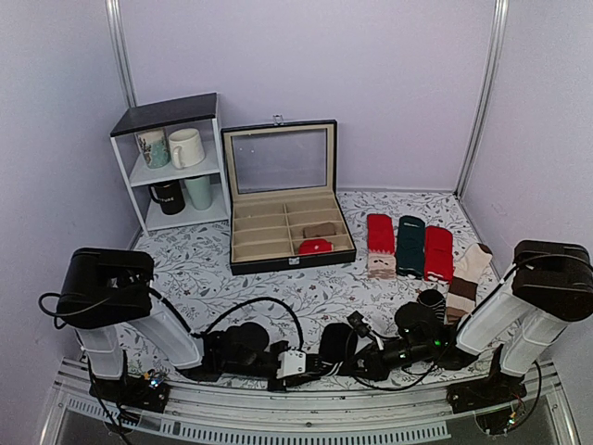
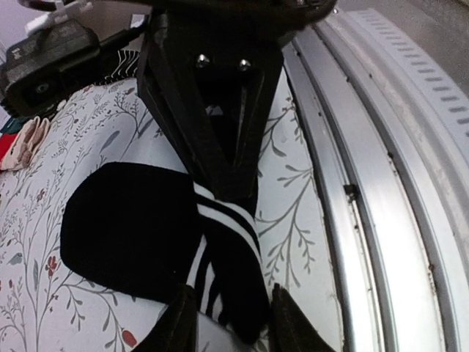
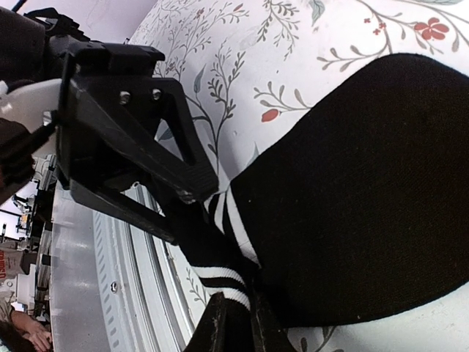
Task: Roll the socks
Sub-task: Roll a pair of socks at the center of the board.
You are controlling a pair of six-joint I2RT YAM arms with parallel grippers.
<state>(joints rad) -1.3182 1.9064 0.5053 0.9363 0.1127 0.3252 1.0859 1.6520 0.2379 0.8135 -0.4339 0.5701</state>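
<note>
Socks [image 2: 124,227]: black with white bands, lying on the surface [image 1: 278,287] at its near edge, between the two arms and just beside the metal rail [image 2: 381,220].
Cuff [image 2: 227,227]: bunched narrow between both sets of fingers. The foot part spreads flat behind it.
Left fingers [image 2: 179,326]: still part open around the cuff end, one finger on each side of it.
Right fingers [image 3: 212,330]: almost shut, pinching the same cuff from the opposite side, with their tips close to the left ones.
Done: the right arm has a hold at the cuff, and the striped end is folded over.
Left to do: the fabric shows only a first fold, so most of the roll appears to lie ahead, from the cuff toward the toe.
Stage: early, judged by the flat foot part.
Box [image 1: 283,262]: open at the back, well apart from the socks. Two compartments hold a red bundle and a brownish bundle that look rolled, so it is probably where a finished roll belongs.
</note>
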